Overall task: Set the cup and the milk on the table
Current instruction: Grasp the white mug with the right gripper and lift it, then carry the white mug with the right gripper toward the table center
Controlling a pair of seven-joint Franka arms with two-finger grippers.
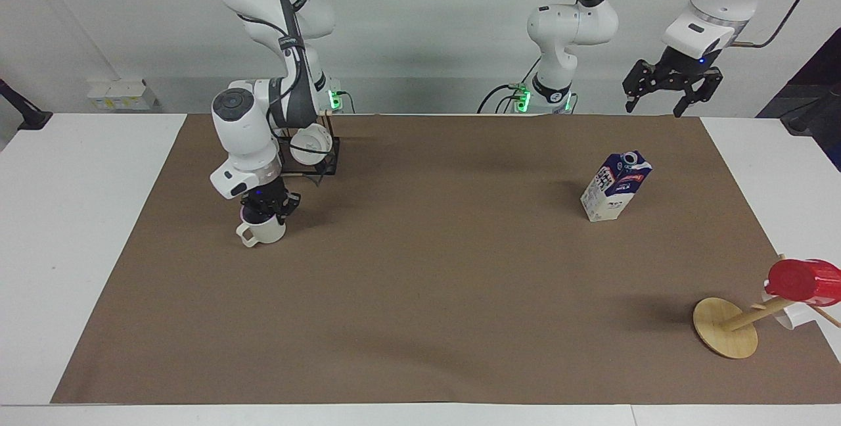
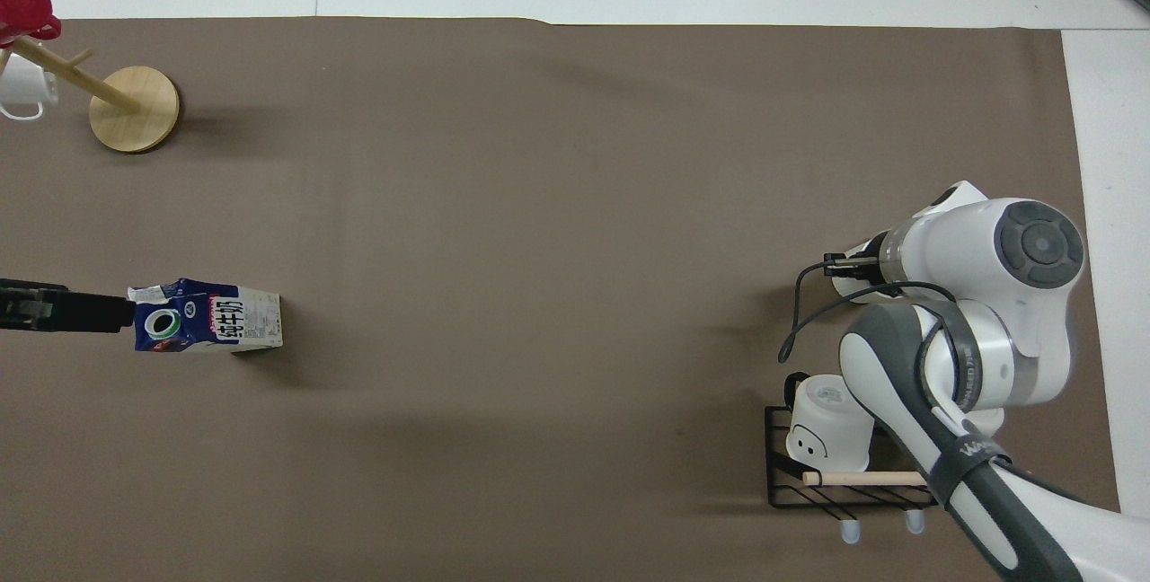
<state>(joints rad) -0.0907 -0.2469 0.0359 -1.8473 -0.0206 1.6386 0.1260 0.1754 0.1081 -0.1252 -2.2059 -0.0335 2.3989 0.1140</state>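
Note:
The cream-white cup (image 1: 264,231) stands on the brown sheet (image 1: 427,281) of the table (image 1: 66,215), toward the right arm's end, its handle turned toward that end. My right gripper (image 1: 266,210) points straight down onto it, fingers drawn in on the rim. In the overhead view the right arm (image 2: 988,295) hides most of the cup. The milk (image 1: 614,187) stands on the sheet toward the left arm's end; it also shows in the overhead view (image 2: 211,321). My left gripper (image 1: 660,102) waits open, up in the air over the milk's end of the table.
A black wire rack (image 1: 328,156) with a glossy white mug (image 1: 307,146) stands nearer to the robots than the cup. A wooden mug stand (image 1: 725,327) carries a red cup (image 1: 801,279) and a white mug (image 1: 785,315) at the left arm's end, farther from the robots than the milk.

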